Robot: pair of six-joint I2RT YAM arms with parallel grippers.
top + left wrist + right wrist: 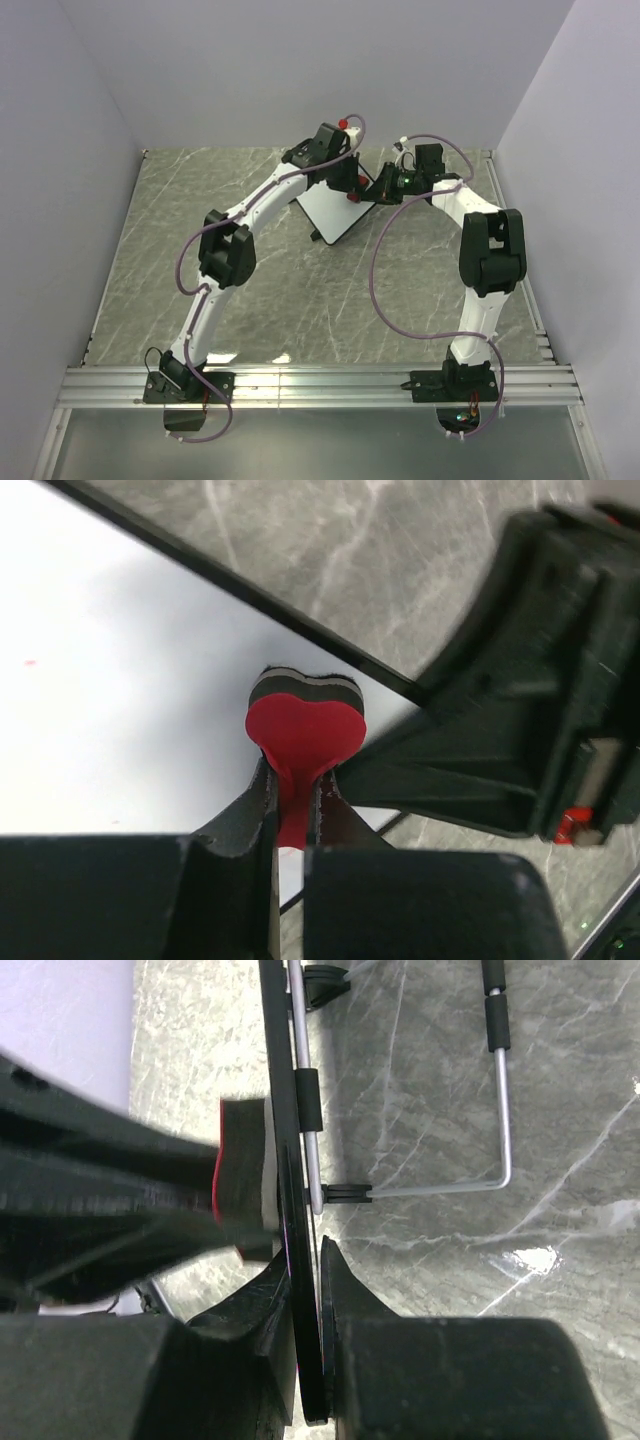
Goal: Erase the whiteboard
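Left claw (295, 785) pinches one eraser (305, 725); right claw (305, 1260) clamps one whiteboard (120, 680).

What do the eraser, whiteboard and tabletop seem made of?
Eraser: likely soft foam, matte; its red body squashes where gripped, with black and pale layers at the tip. Whiteboard: smooth white panel, faint sheen, thin black frame, probably plastic. Tabletop: grey veined marble look with glare spots; stone or laminate, unclear.
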